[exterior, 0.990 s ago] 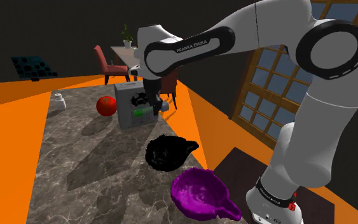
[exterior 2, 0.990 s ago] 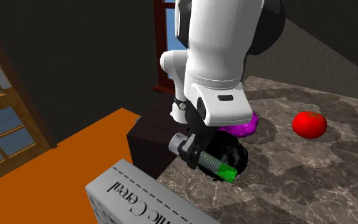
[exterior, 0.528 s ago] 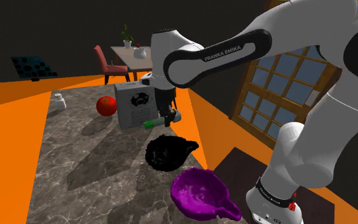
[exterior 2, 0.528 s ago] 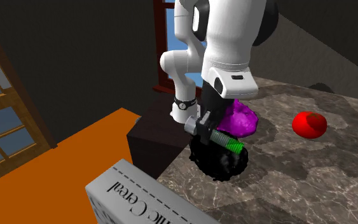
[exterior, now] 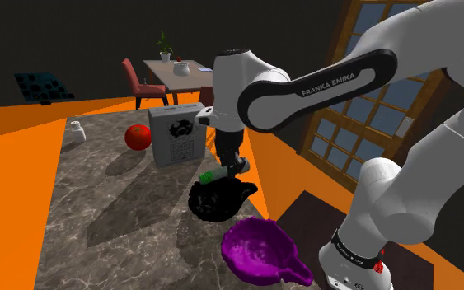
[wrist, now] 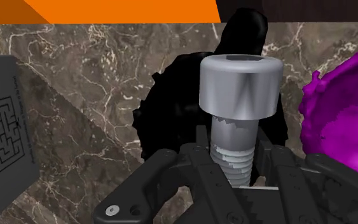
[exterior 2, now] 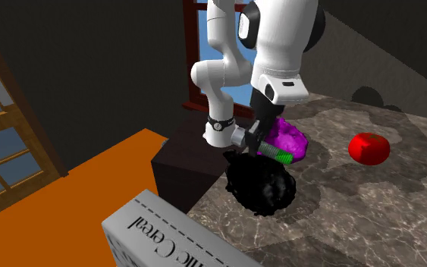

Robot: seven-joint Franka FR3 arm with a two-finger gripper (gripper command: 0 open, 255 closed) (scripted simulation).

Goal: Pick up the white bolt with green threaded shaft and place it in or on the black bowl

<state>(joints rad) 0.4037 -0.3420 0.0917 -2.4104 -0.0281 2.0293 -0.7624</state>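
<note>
Bolt (exterior: 214, 175), grey-headed with a green threaded shaft, hangs above the tabletop (exterior: 98, 206), clamped crosswise in the tool (exterior: 231, 166), whose two fingers are closed on the shaft. Its long axis runs nearly level, green end toward the shoulder view's left and head toward the right. The black bowl (exterior: 215, 200) sits straight below it, not touching; in the wrist view the bolt's head lies over the bowl's dark hollow. The coming move looks like a short descent and a release. Nothing shows inside the black bowl. The purple bowl (exterior: 259, 247), just beside it on the near side, also looks empty.
</note>
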